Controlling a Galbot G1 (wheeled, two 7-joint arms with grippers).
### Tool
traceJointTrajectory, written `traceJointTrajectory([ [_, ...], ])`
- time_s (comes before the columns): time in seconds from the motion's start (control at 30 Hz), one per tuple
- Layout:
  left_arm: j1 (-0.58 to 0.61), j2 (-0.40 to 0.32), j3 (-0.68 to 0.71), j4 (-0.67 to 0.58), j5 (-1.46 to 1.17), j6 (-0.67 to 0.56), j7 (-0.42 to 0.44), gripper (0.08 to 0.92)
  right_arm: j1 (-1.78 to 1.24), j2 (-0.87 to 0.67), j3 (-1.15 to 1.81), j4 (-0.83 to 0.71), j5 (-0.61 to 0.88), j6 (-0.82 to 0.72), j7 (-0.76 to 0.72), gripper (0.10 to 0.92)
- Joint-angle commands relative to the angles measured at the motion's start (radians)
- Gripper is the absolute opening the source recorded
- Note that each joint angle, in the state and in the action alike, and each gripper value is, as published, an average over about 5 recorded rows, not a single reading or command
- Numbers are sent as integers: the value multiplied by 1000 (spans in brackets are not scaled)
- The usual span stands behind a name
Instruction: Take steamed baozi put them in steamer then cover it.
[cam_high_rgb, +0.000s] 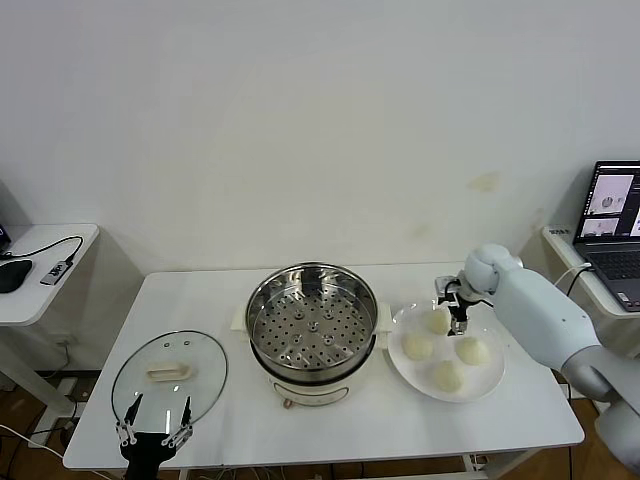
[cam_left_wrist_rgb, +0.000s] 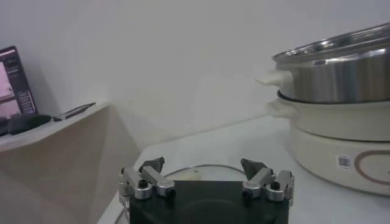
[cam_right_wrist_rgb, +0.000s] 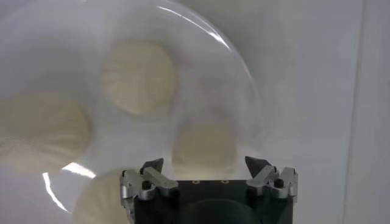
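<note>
Four creamy-white baozi lie on a white plate (cam_high_rgb: 496, 381) to the right of the steamer: one at the back (cam_high_rgb: 439, 320), one on the left (cam_high_rgb: 417, 345), one on the right (cam_high_rgb: 472, 350), one in front (cam_high_rgb: 448, 376). The shiny steamer (cam_high_rgb: 312, 325) stands open in the middle of the table, its perforated tray bare. The glass cover (cam_high_rgb: 168, 375) lies flat at the front left. My right gripper (cam_high_rgb: 456, 312) is open just above the back baozi; in the right wrist view that gripper (cam_right_wrist_rgb: 207, 167) hangs over one baozi (cam_right_wrist_rgb: 204, 146). My left gripper (cam_high_rgb: 155, 435) is open by the cover's near edge.
The white table (cam_high_rgb: 220, 300) carries everything. A laptop (cam_high_rgb: 612, 230) stands on a side desk at the far right. A small table (cam_high_rgb: 40, 290) with a mouse and a cable is at the far left. The left wrist view shows the steamer's side (cam_left_wrist_rgb: 341, 67) and the cover's rim (cam_left_wrist_rgb: 201, 168).
</note>
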Motion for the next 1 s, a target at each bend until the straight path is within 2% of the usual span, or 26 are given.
traceJointTrajectory([
  [0.03,0,1,-2,0,-1,-6,-3,823,7,14,-10,-17,-12,1,-1,796],
  [0.17,-2,-1,-3,-1,0,-8,-3,823,2,18,-5,-23,-15,2,5,726],
  [0.57,3,-2,-6,-8,2,-13,-3,823,-10,23,12,-27,-23,5,16,614],
  [0.8,4,0,-9,-7,1,-13,-3,823,0,-19,-3,33,18,-4,8,566],
  [1.0,2,2,-6,-5,0,-13,-2,823,40,-89,-55,128,111,-29,0,560],
])
